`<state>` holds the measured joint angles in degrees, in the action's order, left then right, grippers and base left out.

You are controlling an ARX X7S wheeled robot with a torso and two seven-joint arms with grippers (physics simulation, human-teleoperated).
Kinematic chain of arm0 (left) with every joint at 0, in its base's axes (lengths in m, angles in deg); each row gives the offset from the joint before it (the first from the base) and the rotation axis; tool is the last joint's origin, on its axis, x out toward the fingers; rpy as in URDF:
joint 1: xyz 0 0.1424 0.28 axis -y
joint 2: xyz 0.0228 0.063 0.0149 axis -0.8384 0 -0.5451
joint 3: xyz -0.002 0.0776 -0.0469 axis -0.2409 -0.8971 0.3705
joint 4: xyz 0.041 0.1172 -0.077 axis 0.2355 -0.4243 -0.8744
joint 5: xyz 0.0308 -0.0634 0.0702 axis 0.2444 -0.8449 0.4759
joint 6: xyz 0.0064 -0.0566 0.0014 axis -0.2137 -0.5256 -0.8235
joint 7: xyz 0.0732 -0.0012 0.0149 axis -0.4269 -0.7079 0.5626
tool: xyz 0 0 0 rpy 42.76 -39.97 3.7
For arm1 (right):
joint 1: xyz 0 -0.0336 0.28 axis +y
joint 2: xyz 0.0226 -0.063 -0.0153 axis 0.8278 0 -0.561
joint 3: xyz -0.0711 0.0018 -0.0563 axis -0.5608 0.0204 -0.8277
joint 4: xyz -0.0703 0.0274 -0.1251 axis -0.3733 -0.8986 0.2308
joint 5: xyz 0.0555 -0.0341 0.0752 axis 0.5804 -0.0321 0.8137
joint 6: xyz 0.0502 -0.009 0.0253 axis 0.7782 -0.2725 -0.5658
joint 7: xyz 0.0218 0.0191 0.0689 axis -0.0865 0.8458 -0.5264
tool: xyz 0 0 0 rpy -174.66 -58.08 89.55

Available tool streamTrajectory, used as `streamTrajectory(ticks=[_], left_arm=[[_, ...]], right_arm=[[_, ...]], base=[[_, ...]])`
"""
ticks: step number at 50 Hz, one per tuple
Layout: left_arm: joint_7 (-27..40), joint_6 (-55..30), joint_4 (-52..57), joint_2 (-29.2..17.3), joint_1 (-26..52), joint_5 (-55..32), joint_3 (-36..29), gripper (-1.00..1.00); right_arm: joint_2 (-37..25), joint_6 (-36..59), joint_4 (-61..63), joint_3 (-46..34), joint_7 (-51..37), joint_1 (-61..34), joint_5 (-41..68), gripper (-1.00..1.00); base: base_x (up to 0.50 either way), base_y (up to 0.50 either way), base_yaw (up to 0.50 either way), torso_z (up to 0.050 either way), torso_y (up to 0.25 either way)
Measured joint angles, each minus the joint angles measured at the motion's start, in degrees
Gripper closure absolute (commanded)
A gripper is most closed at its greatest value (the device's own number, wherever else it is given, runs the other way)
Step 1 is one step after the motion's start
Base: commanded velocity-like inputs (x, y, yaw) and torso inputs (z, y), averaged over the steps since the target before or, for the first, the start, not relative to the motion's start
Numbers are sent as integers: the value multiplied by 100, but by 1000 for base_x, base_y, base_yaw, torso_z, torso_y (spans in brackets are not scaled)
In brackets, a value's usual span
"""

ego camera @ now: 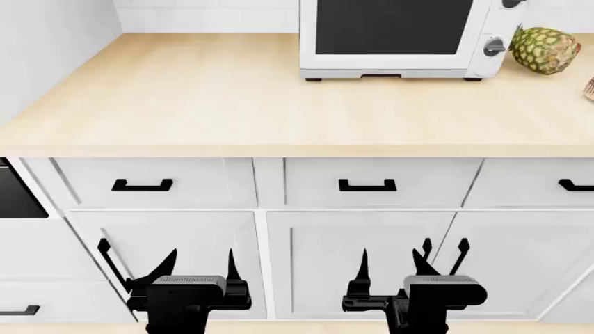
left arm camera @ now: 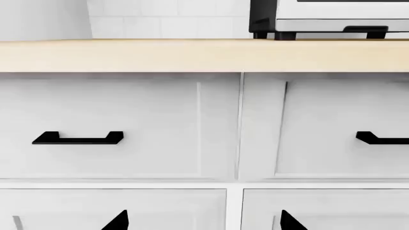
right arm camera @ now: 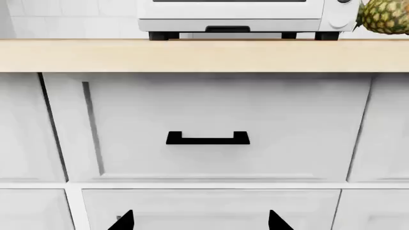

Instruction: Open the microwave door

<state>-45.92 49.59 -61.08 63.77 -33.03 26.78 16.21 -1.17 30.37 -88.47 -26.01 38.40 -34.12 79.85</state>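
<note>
Head view high, looking down over countertop [ego camera: 232, 104], both wrist views low, level, near drawers, all sharing microwave [ego camera: 399, 38]

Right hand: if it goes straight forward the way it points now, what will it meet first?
Probably the white drawer front under the countertop, near its black handle. The right hand points below the microwave door; depth is unclear.

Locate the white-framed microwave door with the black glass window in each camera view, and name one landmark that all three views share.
Head view: white-framed microwave door with black glass window, top centre.
Left wrist view: only its lower edge, upper right corner.
Right wrist view: its lower frame, along the top.
Shared landmark: pale wooden countertop.
</note>
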Motion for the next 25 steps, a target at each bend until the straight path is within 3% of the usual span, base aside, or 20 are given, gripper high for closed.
streamTrajectory(ticks=[8, 16, 25], left_arm=[[125, -79, 82, -75, -7, -110, -98, -100], [338, -549, 712, -198, -72, -177, -206, -100], [581, -1686, 1998, -370, -27, -267, -169, -100]], right_arm=[[-88, -17, 18, -113, -101, 14, 58, -100], [-211, 170, 362, -230, -256, 72, 93, -100], [-407, 946, 1356, -218, -380, 98, 208, -100]], base=[[0, 0, 0, 0, 0], [0, 0, 0, 50, 0], [0, 0, 0, 50, 0]])
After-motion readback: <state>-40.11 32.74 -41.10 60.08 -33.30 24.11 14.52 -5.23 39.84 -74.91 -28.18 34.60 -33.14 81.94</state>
